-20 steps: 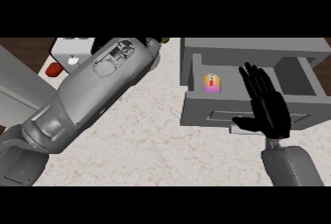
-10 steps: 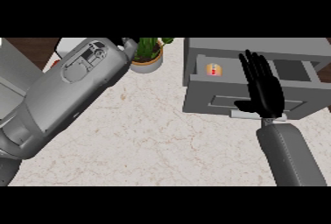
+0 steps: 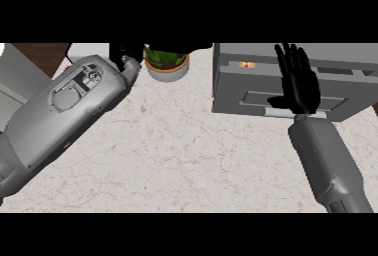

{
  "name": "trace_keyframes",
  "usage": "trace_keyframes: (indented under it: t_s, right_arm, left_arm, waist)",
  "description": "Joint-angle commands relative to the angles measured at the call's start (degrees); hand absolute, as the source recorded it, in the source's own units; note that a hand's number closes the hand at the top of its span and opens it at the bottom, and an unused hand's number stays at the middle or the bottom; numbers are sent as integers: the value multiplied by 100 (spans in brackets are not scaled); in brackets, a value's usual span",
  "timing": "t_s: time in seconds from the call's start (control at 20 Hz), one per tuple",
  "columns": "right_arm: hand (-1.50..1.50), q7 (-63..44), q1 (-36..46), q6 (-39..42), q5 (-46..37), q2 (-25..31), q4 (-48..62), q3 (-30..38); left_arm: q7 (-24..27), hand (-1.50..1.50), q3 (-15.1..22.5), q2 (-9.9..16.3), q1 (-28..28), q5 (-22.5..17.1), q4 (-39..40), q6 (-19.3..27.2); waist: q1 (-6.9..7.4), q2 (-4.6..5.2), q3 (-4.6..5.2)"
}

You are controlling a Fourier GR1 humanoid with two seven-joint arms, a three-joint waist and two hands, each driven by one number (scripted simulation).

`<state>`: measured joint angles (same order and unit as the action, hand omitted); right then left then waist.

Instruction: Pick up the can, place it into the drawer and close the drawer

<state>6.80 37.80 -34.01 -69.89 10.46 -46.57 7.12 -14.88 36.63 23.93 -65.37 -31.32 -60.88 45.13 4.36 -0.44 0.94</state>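
The can [image 3: 246, 65] lay in the upper right of the frame, showing only as a small orange-and-white sliver in the narrow gap left in the grey drawer [image 3: 244, 92], just left of the right hand's fingertips. The drawer looked nearly shut, its flat front facing the lower edge of the frame, with a pale handle [image 3: 279, 114] along its lower rim.

The right hand [image 3: 299, 87] lay flat against the drawer front, fingers straight and pressed together, pointing toward the top of the frame, the thumb tucked near the handle. It held nothing. Its grey forearm ran down to the lower right.

At the upper left, the left forearm crossed the marbled counter [image 3: 192, 160]; the left hand [image 3: 124, 52] showed only as a dark shape at the top, and I could not tell how its fingers stood. Just right of it stood a potted plant [image 3: 167, 62].
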Motion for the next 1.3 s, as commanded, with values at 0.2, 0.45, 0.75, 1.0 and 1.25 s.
trace_keyframes:
  t_s: [0.2, 0.45, 0.75, 1.0, 1.25]
  right_arm:
    - [-150, -209, 1474, -400, -39, -95, 1738, 388]
    - [-150, -227, 1875, -825, -138, -44, 2402, 499]
    - [-150, -228, 2370, -877, -53, 65, 2863, 684]
    - [-150, -195, 2504, -1021, -30, 71, 3140, 787]
    - [-150, 349, 2878, -623, 481, -5, 3093, 1147]
  left_arm:
    - [-228, -150, -76, 376, 546, 119, -696, -11]
    - [20, -150, -16, 404, 1142, 203, -1133, -41]
    - [185, -150, -100, 502, 1522, 309, -1321, -96]
    - [7, -150, -186, 695, 1579, 318, -1668, -154]
    - [159, -150, -175, 646, 1772, 477, -1669, -78]
  waist:
    - [20, 122, -105]
    - [127, 178, -104]
    - [92, 217, -105]
    - [174, 233, -109]
    - [98, 216, -112]
